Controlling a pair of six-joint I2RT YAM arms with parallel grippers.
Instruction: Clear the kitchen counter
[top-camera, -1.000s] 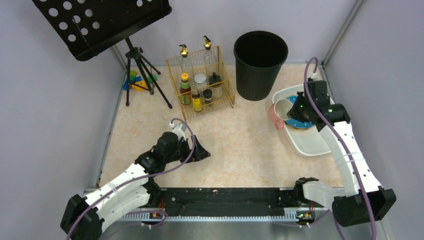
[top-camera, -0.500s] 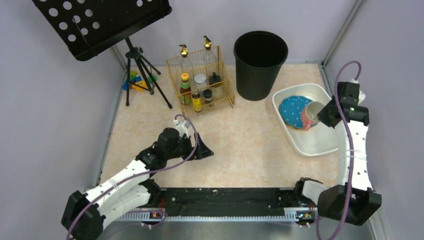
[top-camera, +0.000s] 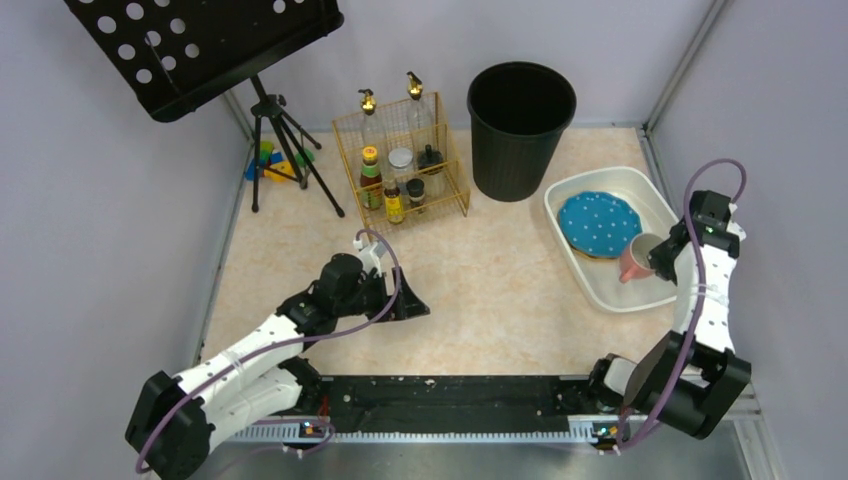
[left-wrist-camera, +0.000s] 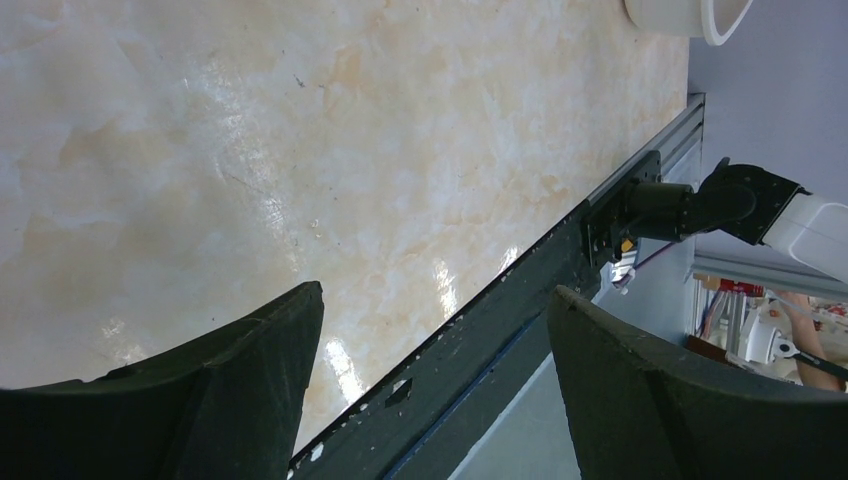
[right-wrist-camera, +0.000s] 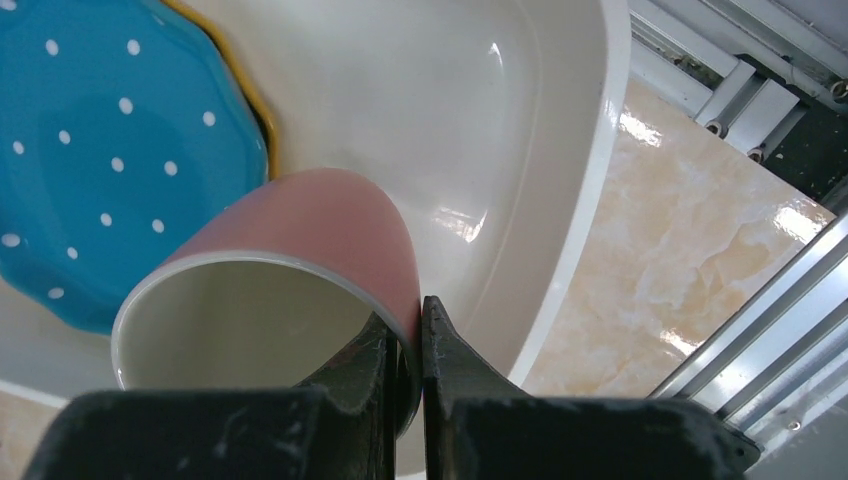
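Note:
The kitchen counter (top-camera: 480, 290) is a beige, marble-patterned surface. At its right stands a white tub (top-camera: 600, 297) holding a blue dotted plate (top-camera: 598, 223). My right gripper (top-camera: 657, 258) is shut on the rim of a pink cup (top-camera: 636, 258), which hangs tilted over the tub's near right part. In the right wrist view one finger is inside the pink cup (right-wrist-camera: 300, 230) and one outside. My left gripper (top-camera: 415, 306) hovers open and empty over the bare counter (left-wrist-camera: 300, 150) left of centre.
A black bin (top-camera: 521, 115) stands at the back. A gold wire rack (top-camera: 405, 165) of bottles is to its left. A music-stand tripod (top-camera: 282, 140) and small coloured toys (top-camera: 272, 160) occupy the back left corner. A black rail (top-camera: 450, 395) runs along the near edge.
The right arm carried the pink cup from the tub's left edge, across the plate, to the tub's near right side. The left gripper crept slightly right, still open.

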